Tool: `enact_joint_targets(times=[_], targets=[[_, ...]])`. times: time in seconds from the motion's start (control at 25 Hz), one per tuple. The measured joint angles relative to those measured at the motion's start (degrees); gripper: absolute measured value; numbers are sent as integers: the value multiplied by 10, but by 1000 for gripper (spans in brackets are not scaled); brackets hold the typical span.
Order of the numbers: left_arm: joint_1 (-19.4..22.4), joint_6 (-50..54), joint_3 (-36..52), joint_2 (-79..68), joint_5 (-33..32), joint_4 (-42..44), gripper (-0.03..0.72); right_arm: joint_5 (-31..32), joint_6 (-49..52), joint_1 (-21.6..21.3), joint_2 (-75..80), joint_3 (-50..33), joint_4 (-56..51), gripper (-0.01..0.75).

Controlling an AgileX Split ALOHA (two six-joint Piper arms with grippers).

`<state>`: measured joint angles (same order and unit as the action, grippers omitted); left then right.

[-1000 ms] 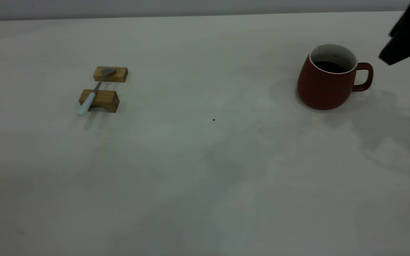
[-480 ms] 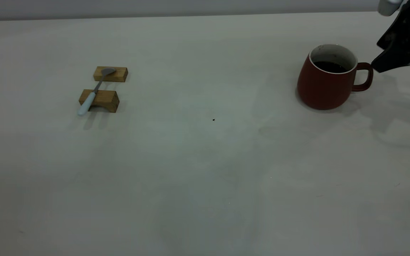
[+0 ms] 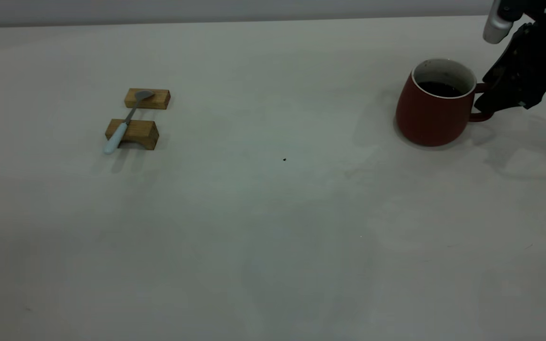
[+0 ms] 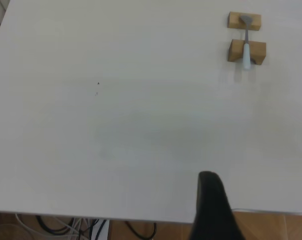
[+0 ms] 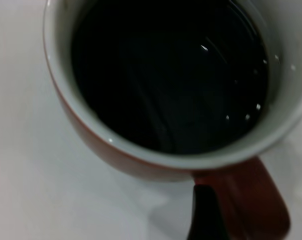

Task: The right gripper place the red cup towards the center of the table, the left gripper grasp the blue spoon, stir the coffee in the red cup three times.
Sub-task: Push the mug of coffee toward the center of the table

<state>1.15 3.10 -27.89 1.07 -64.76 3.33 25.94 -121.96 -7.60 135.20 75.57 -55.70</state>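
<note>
Dark-red ceramic cup (image 3: 432, 111) sits far right on my off-white table (image 3: 273, 213); the right gripper (image 3: 486, 102) is at its handle, spread unclear. My right wrist view shows black coffee (image 5: 165, 75) filling it.

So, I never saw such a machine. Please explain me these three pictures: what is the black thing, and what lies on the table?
It is a robot with two arms; each ends in a claw. One camera faces the table; two sit on the wrists. The right claw is at the handle of the red cup, which holds coffee. How far this claw is open is unclear. The blue spoon rests across two wooden blocks, untouched. The left claw waits near the table's edge.
</note>
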Motion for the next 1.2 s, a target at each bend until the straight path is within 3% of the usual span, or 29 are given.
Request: enact_joint_targets(times=[0.2,0.6,1.2], targets=[[0,0,0,0,0,0,548,1,-1,25,6,0,2,528],[0,0,0,0,0,0,548,-6,-1,128,6,12,-3,506],[0,0,0,0,0,0,548,-7,-1,269,59,109,-73,506]])
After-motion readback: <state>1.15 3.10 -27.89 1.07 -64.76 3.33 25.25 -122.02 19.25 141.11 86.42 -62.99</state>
